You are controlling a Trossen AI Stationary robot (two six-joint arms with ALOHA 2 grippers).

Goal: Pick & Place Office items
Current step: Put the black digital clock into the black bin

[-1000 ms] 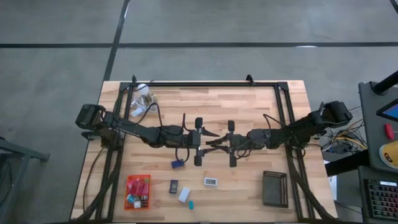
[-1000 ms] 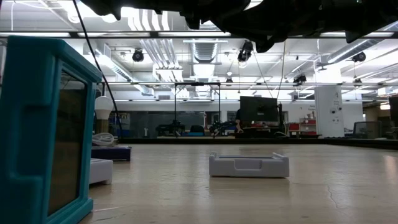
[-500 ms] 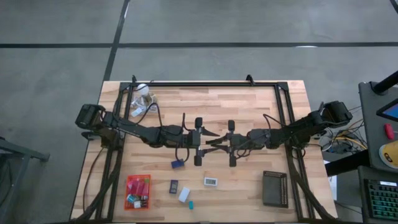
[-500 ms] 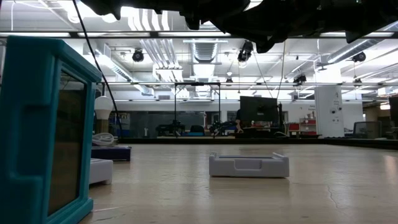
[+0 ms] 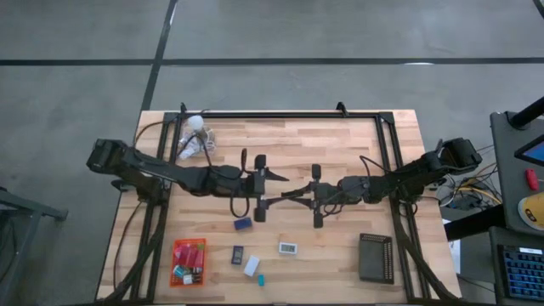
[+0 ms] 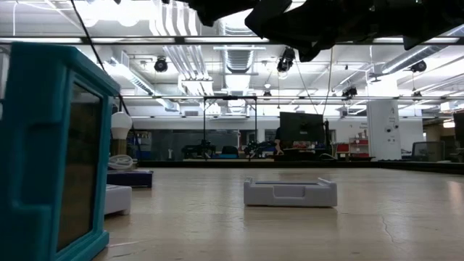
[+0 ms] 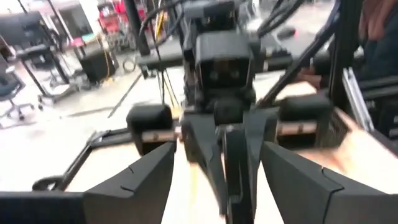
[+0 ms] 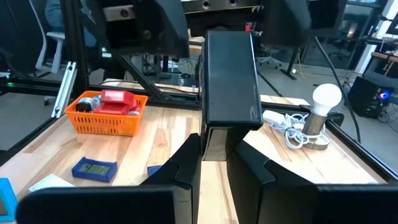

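My two grippers face each other above the middle of the table. My left gripper (image 5: pixel 276 183) (image 7: pixel 217 152) is open. My right gripper (image 5: pixel 293 195) (image 8: pixel 216 140) is closed on a thin black object, and its fingers point into the gap between my left fingers. The office items lie on the table near its front edge. They are a blue piece (image 5: pixel 243 223) (image 8: pixel 94 168), a dark piece (image 5: pixel 237 254), a white flat piece (image 5: pixel 288 248) (image 6: pixel 290 192), a white block (image 5: pixel 252 267) and a teal piece (image 5: pixel 261 279) (image 6: pixel 51 152). More pieces lie in the orange tray (image 5: pixel 176 255) (image 8: pixel 109 124).
A black ribbed tray (image 5: pixel 376 257) lies at the front right. A white bulb with a coiled cord (image 5: pixel 195 134) (image 8: pixel 317 115) stands at the far left corner. A black frame (image 5: pixel 280 114) runs along the table's far and side edges. Bare wood lies between the grippers and the far edge.
My left gripper has drawn back toward the table's left edge, away from my right gripper, and has risen a little. The items on the table have not moved.
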